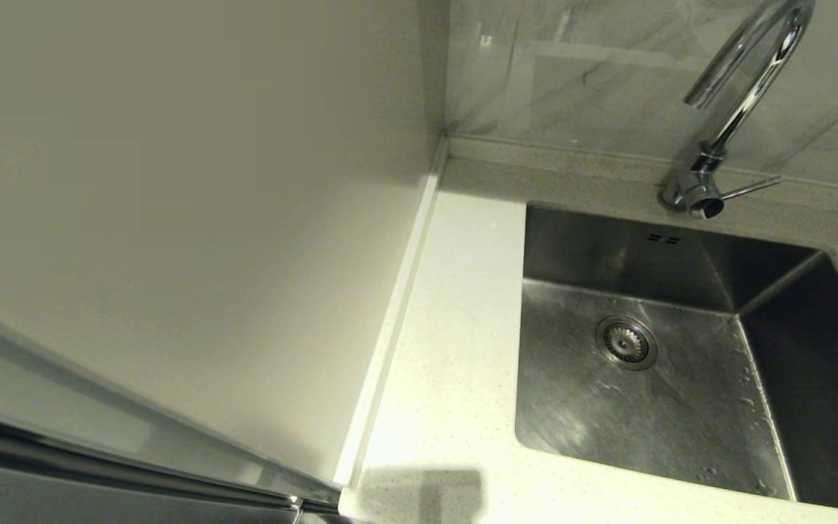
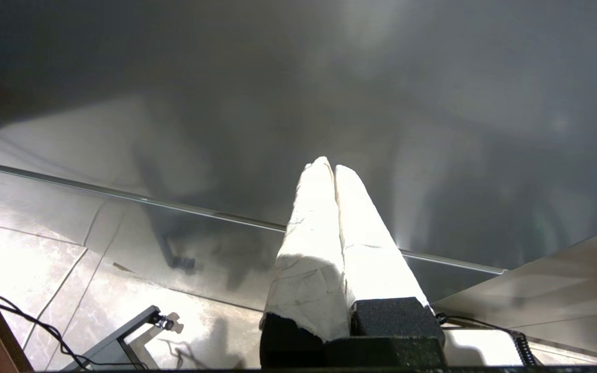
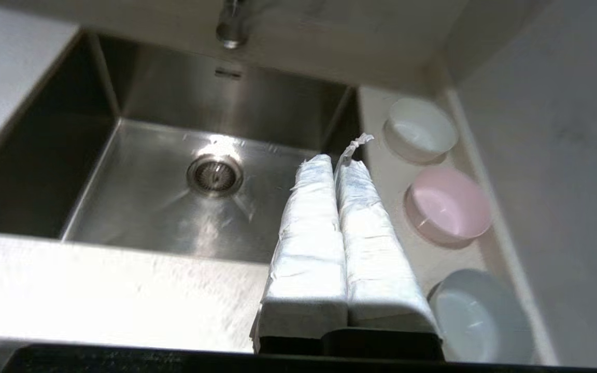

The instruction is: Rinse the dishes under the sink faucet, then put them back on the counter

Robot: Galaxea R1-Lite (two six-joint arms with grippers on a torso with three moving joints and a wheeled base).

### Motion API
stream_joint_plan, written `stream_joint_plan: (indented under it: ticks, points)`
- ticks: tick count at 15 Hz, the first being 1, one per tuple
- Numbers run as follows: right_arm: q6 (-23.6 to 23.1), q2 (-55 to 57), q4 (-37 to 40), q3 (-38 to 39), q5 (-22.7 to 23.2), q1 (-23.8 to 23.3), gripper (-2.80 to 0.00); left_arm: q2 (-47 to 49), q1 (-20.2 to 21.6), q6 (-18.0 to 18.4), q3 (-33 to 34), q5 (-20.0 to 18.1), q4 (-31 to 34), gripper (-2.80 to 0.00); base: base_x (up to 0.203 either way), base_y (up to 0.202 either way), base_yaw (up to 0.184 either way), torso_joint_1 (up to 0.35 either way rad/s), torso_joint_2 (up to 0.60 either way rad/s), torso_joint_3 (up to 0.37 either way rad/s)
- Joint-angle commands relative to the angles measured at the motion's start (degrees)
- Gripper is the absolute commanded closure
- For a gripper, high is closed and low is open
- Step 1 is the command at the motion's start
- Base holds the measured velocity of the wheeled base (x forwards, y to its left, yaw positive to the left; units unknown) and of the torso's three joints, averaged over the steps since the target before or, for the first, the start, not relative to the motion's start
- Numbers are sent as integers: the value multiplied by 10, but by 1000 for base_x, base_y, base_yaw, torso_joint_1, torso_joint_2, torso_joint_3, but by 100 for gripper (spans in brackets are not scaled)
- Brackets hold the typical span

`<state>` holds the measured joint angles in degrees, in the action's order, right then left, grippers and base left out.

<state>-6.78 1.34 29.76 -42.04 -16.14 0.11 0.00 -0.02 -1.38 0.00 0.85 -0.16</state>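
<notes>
Three bowls show only in the right wrist view, in a row on the counter (image 3: pixel 393 182) strip between the sink (image 3: pixel 164 217) and a wall panel: a whitish one (image 3: pixel 420 130), a pale pink one (image 3: pixel 448 205) and a pale blue-grey one (image 3: pixel 480 317). My right gripper (image 3: pixel 336 160) hovers over the sink's edge beside them, shut, with nothing between its white-wrapped fingers. In the head view the chrome faucet (image 1: pixel 746 87) rises behind the sink (image 1: pixel 644 422), and no gripper or bowl shows. My left gripper (image 2: pixel 329 166) is shut and holds nothing, away from the counter.
The drain strainer (image 1: pixel 625 342) sits in the wet sink floor, under two overflow slots (image 1: pixel 663 238). The faucet's side lever (image 1: pixel 750 189) points right. A cream wall panel (image 1: pixel 172 218) borders the counter (image 1: pixel 448 349) on the left. The left wrist view faces a steel panel (image 2: pixel 433 103) and floor tiles.
</notes>
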Motion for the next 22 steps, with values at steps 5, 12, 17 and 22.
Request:
stream_joint_plan:
  ticks: [5,12,17,22]
  points:
    - [-5,-13,-171,276,46,0,0,-2,0,0,0,0,0,0,0,0,0,0,0,0]
    - [7,-13,-310,416,166,0,0,-2,0,0,0,0,0,0,0,0,0,0,0,0]
    - [68,-13,-301,420,163,1,0,-2,0,0,0,0,0,0,0,0,0,0,0,0]
    - [87,-13,-301,420,160,1,0,-2,0,0,0,0,0,0,0,0,0,0,0,0]
